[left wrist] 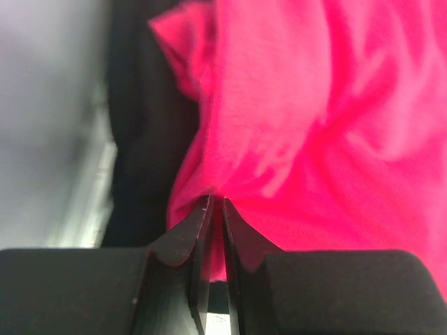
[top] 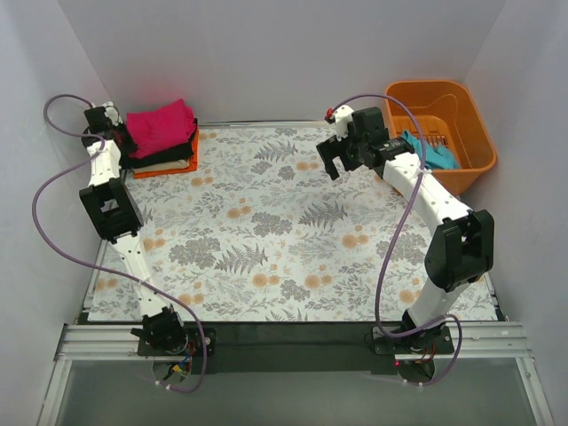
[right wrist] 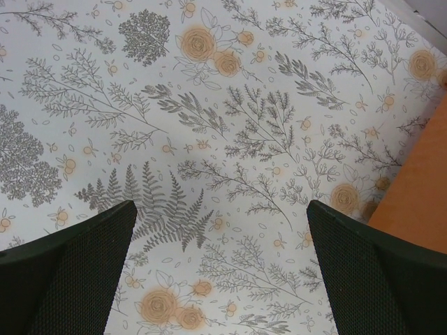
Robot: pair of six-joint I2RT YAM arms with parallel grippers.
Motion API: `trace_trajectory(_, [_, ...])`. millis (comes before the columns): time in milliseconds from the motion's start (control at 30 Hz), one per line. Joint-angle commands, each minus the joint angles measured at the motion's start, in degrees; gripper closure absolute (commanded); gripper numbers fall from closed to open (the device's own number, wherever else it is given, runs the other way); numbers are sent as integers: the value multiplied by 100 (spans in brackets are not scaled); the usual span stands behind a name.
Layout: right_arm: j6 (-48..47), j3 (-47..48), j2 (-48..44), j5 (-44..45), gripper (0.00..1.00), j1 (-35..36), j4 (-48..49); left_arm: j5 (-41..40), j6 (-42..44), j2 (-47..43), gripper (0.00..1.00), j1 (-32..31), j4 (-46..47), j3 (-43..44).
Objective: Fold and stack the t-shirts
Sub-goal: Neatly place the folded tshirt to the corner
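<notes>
The magenta-pink t-shirt [top: 162, 126] lies folded, a little wrinkled, on top of a folded stack at the far left, over a black shirt [top: 169, 153], a thin white layer and an orange shirt [top: 166, 168]. My left gripper [top: 125, 138] is at the stack's left edge. In the left wrist view it [left wrist: 216, 204] is shut on a fold of the pink shirt [left wrist: 314, 125], with the black shirt [left wrist: 143, 139] beside it. My right gripper [top: 330, 165] hovers open and empty over the floral cloth [right wrist: 230, 118]. The teal-blue t-shirt [top: 432, 152] lies in the basket.
The orange plastic basket [top: 466, 114] stands at the far right, just behind my right forearm; its wall shows in the right wrist view [right wrist: 419, 199]. The floral tablecloth [top: 266, 240] covers the table. White walls close in the left, back and right sides.
</notes>
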Motion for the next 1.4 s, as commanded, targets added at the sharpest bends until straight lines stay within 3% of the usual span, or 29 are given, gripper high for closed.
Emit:
trace_trajectory(0, [58,332,-59,-33,2,6,-29,-1196,212,-106,87,28,222,308])
trace_trajectory(100, [49,323,-77,-42,2,6,-46,-1564,336,-237,80,28,406,194])
trace_trajectory(167, [-3,323,-103,-24,2,-2,-55,-1602,476,-334,64,20,494,176])
trace_trajectory(267, [-109,314,-182,55,2,6,-64,-1638,723,-466,55,28,469,307])
trace_trajectory(400, [-346,297,-462,160,2,-2,-82,-849,873,-1000,45,2,205,326])
trace_trajectory(467, [-495,244,-612,336,2,-11,-90,-279,995,-1606,25,-111,3,106])
trace_trajectory(533, [-540,200,-867,345,2,-55,-99,-196,1022,-2045,22,-261,-207,-148])
trace_trajectory(600, [-549,86,-1077,310,2,-134,-117,41,978,-2582,5,-498,-488,-167])
trace_trajectory(733, [-435,-142,-1412,-180,2,-476,-283,576,610,-3303,2,-876,-1305,-351])
trace_trajectory(833, [-417,-397,-1693,-523,2,-643,-397,797,556,-3918,2,-1324,-1579,-1070])
trace_trajectory(967, [-347,-942,-2132,-849,2,-758,-608,762,697,-4850,2,-2132,-1387,-2739])
trace_trajectory(1133, [-198,-2100,-2730,-1271,2,-829,-767,1491,442,-5991,2,-2485,-1106,-4814])
trace_trajectory(1367, [-56,-3367,-3275,-1624,2,-820,-591,1008,433,-7214,2,-2723,-674,-6881])
